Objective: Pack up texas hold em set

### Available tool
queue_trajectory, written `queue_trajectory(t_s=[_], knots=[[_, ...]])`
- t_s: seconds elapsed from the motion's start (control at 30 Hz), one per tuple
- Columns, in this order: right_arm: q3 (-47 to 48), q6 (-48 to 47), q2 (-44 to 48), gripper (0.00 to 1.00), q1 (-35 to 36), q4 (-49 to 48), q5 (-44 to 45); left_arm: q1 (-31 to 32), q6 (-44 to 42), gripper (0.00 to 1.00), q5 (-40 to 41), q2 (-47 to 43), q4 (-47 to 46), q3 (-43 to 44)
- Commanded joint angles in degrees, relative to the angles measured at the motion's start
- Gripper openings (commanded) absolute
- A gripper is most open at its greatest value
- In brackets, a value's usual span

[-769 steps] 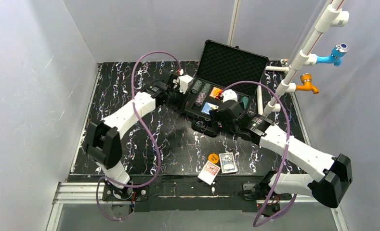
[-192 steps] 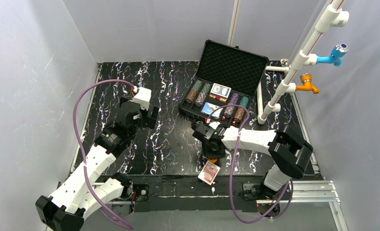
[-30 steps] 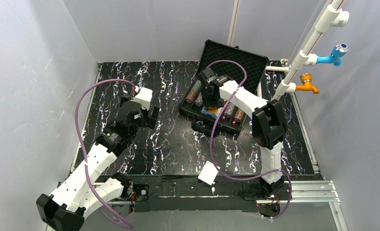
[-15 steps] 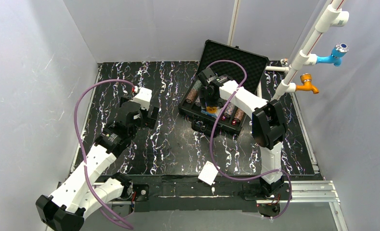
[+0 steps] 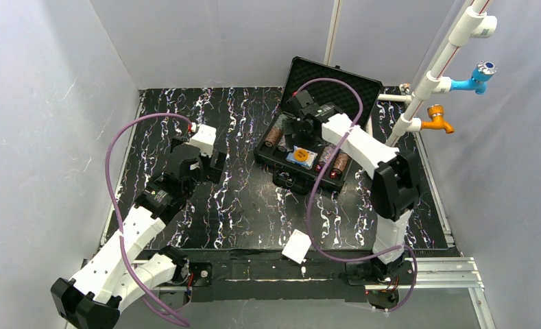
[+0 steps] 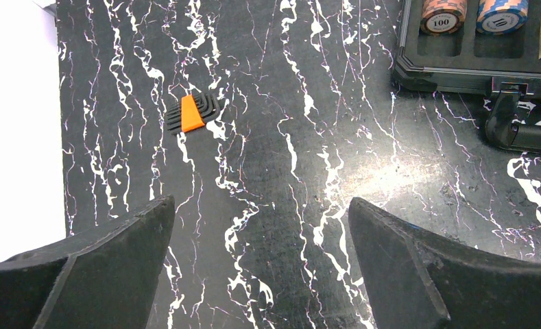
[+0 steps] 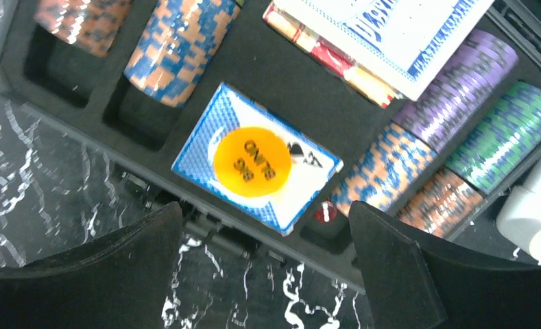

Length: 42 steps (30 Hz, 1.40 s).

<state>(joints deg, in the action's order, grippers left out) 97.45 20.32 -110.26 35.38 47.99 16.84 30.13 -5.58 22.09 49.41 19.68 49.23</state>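
Orange plastic, thin, light and slick, the disc (image 7: pixel 251 162) lies flat on the blue deck (image 7: pixel 197 156) inside the case (image 5: pixel 332 86), best pinched by its rim; the right gripper (image 7: pixel 260 212) above it and the left gripper (image 6: pixel 260 202) both gape wide, empty

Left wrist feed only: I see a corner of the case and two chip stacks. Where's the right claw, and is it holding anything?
Observer: The right claw hangs open over the case, holding nothing.
Operator: Orange disc?
Observer: The disc lies on the blue deck inside the case.
Operator: Anything outside the case that I can't see?
Observer: A white box lies on the table by its near edge, between the arm bases.
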Motion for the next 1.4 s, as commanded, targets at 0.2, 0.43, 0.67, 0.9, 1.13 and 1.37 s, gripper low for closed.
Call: queue_trajectory(t_s=[0.2,0.43,0.67,0.9,1.13,1.37], knots=[[-8.9,0.5,16.5,0.98,0.2,-0.4,-5.7,0.2,-0.3,0.98,0.8,-0.5,-0.2,0.5],[-18.6,10.0,24.3,0.98,3.6,1.6,-7.4,0.2,-0.2,0.98,0.6,-0.9,0.1,0.7],[-29.1,25.7,32.6,0.99,11.5,1.2,-4.9,0.2,-0.1,0.98,0.7,-1.4,0.2,0.8],[-38.5,30.7,37.9,0.98,11.3,-0.3,-6.1,0.2,-0.1,0.98,1.0,-2.0,0.2,0.7],[-48.4,34.6,41.7,0.98,6.4,-10.5,-19.3,0.2,-0.2,0.98,1.0,-2.6,0.0,0.6],[-48.5,43.6,42.5,0.98,7.8,-2.7,-14.3,0.2,-0.3,0.98,0.9,-2.9,0.0,0.7]])
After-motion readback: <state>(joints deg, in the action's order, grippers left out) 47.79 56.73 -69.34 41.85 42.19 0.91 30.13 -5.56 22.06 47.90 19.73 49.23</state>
